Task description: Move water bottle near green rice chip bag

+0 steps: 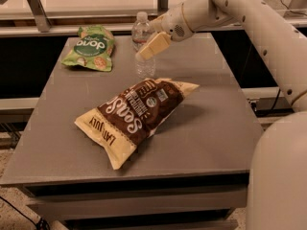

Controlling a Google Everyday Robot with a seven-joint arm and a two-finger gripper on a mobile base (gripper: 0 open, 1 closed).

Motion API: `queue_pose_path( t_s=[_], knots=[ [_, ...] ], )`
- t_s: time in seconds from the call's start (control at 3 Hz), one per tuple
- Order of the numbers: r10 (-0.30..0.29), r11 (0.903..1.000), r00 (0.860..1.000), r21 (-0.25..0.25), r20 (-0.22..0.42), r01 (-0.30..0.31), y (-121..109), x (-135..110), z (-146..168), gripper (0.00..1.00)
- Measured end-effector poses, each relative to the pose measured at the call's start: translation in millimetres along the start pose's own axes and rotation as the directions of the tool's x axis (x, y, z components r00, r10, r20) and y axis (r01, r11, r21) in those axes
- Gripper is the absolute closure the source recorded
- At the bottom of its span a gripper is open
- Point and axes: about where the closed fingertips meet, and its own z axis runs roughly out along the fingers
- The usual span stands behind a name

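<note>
The water bottle [145, 66] stands upright near the back edge of the grey worktop [211, 128], about midway along its width, white cap on top and the ribbed clear body plain to see below the label band. The gripper [152, 47] is right at it: its cream tip slants down from the right and crosses in front of the bottle's shoulder, hiding part of the label, while the bottle's base sits flat on the worktop. Whether that gripper is spread around the bottle or clamped onto it I cannot tell from where I stand, since only its near side shows. The white arm [249, 18] reaches in from the upper right, its rounded wrist just beside the bottle's top. The green rice chip bag [90, 48] lies flat in the far left corner of the worktop, logo facing up, apart from the bottle with a strip of bare surface between them. Nearer to me, a larger brown and cream bag [136, 114] lies slantwise across the middle, its upper right corner close to the foot of the bottle, its cream end pointing toward the front left. The robot's pale body [278, 176] fills the lower right, beside the worktop's right edge
</note>
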Motion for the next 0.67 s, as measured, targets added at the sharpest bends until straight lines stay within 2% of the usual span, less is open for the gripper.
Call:
queue_pose_path(
  t_s=[0.33,0.67],
  knots=[
    [-0.018,0.9992,0.999,-0.036,-0.034,0.017,8.5,3.7,13.4,0.41],
    [-0.017,0.999,0.999,-0.041,-0.034,0.016,9.5,3.8,16.7,0.65]
  ],
)
